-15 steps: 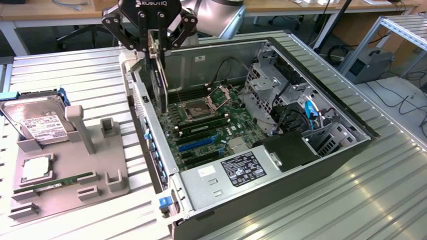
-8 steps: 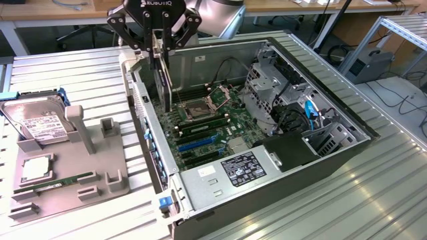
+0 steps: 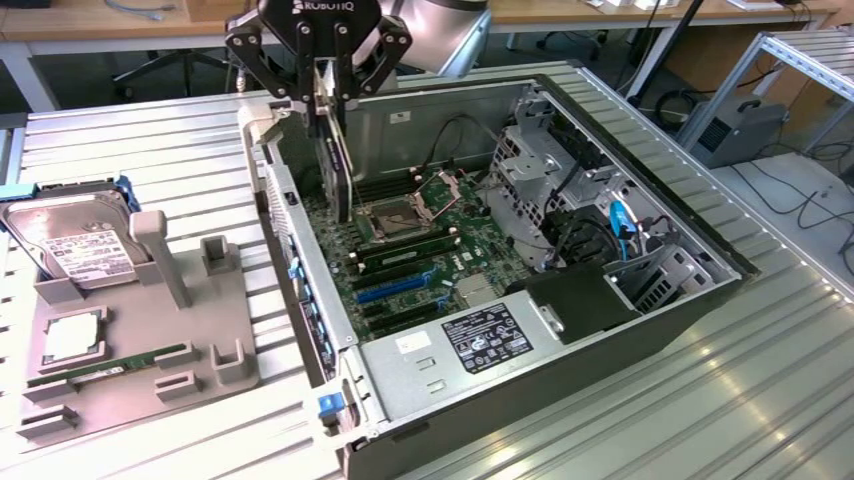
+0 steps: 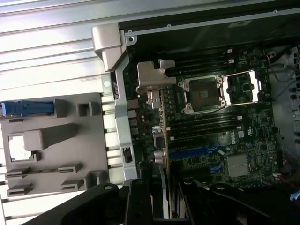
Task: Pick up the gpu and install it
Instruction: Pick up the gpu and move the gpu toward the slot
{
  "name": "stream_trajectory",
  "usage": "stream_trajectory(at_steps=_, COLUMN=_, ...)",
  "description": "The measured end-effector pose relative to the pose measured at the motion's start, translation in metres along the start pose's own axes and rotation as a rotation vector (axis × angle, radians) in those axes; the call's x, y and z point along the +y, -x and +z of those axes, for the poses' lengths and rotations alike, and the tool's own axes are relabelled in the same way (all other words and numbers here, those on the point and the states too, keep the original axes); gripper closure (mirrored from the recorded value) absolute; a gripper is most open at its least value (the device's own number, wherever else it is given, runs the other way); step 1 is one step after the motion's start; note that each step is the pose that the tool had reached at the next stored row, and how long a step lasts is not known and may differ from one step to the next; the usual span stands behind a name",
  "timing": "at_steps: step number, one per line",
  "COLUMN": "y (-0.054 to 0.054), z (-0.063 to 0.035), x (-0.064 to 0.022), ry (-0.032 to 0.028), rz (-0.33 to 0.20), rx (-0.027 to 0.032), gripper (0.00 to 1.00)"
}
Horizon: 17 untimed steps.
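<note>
My gripper (image 3: 324,75) hangs over the rear end of the open computer case (image 3: 694,300), shut on the gpu (image 3: 336,160). The card hangs edge-on and upright, its lower end just above the motherboard (image 3: 461,265) near the CPU socket (image 3: 396,215). In the wrist view the gpu (image 4: 162,122) runs as a thin edge from between the gripper (image 4: 164,199) fingers up to its silver end bracket (image 4: 152,77), which sits beside the case's rear wall (image 4: 119,117). The blue expansion slots (image 3: 394,287) lie further along the board, with nothing in them.
A grey fixture tray (image 3: 134,390) at the exterior view's left holds a hard drive (image 3: 74,235), a CPU (image 3: 70,338) and a RAM stick (image 3: 114,365). Inside the case stand a drive cage (image 3: 534,170), cables and a power supply (image 3: 487,340). A ribbed metal table (image 3: 747,400) surrounds everything.
</note>
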<state>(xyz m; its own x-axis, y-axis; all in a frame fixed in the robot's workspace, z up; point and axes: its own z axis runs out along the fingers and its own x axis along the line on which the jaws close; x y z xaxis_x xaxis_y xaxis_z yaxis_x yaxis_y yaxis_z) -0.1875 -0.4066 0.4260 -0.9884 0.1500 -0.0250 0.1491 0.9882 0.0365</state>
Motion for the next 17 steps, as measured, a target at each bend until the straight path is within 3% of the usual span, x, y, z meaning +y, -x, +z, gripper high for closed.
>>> stream_trajectory(at_steps=17, y=0.019, z=0.0007, x=0.0029, ry=-0.0001, rz=0.000, rx=0.0000, gripper=0.72)
